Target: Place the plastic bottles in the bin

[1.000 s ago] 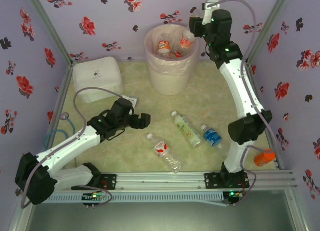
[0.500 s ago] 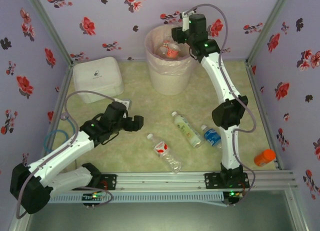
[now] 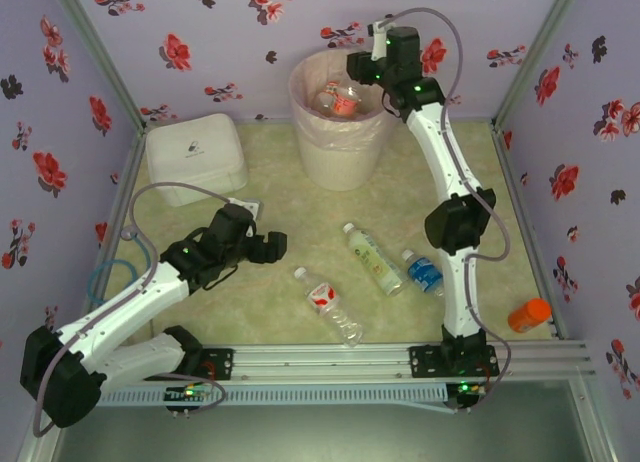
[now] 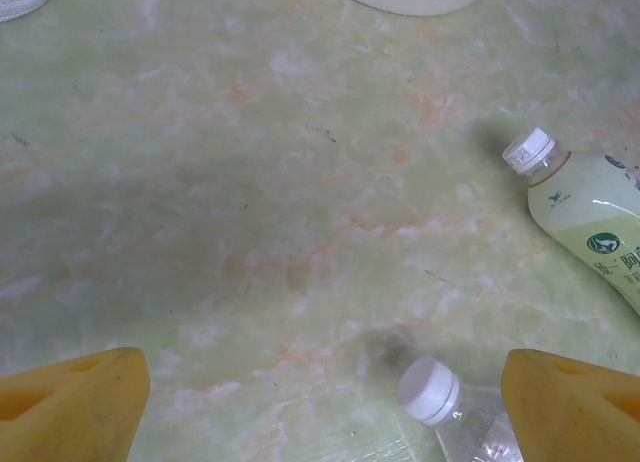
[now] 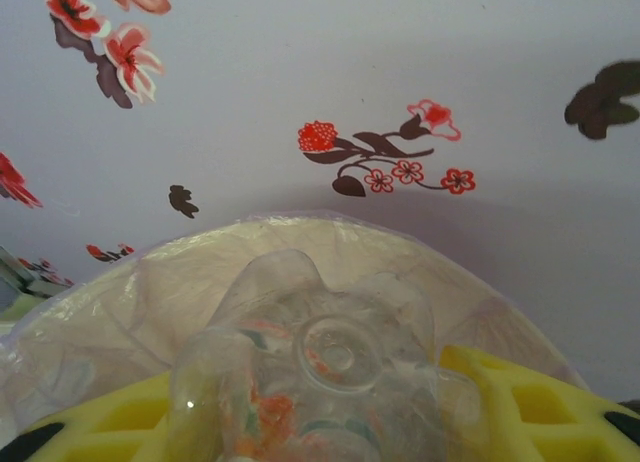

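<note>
Clear bottle (image 5: 320, 367) hangs clamped in right pincer (image 3: 356, 85) over the bin (image 3: 340, 157).

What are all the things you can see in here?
Bin: one, pale pink, back of the table.
Held bottle: one, clear with red label, over the bin.
Green-label bottle: one, pale, middle of the table.
Blue-label bottle: one, clear, right of the green-label bottle.
Red-label bottle: one, clear, near the front.
Orange object: one, right edge by the wall.
Box: one, white, back left.
Table: one, pale green.
Walls: lilac with red flowers.
Left gripper: one, yellow fingers, open above the table.
Right gripper: one, shut on the held bottle.
</note>
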Controlling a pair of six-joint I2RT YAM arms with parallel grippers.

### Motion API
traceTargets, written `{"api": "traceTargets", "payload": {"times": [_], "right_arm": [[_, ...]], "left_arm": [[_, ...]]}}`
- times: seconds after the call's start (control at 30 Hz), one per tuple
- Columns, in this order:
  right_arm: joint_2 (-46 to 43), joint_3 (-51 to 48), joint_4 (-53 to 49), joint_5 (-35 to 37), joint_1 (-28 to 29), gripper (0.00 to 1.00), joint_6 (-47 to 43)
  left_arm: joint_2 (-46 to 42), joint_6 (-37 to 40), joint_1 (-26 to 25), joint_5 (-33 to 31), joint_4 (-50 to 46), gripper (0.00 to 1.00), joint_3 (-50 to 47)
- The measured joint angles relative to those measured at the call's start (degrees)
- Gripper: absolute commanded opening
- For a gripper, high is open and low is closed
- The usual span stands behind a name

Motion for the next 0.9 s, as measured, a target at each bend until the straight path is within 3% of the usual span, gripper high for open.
{"api": "traceTargets", "payload": {"times": [0.33, 0.57, 0.9], "right_arm": [[0.42, -2.19, -0.61, -5.90, -0.90, 0.67, 10.54], [0.28, -1.27, -5.29, -6.14, -0.74, 0.89, 11.08], [-8.87, -2.84, -11.28, -1.01, -1.92, 0.91, 6.73]], "left_arm": [[0.68, -0.17, 0.00, 0.02, 0.92, 0.92, -0.68], [2.21, -0.17, 0.00, 0.20, 1.29, 0.92, -0.68], [2.69, -0.15, 0.00, 0.81, 1.73, 0.93, -0.68]]}}
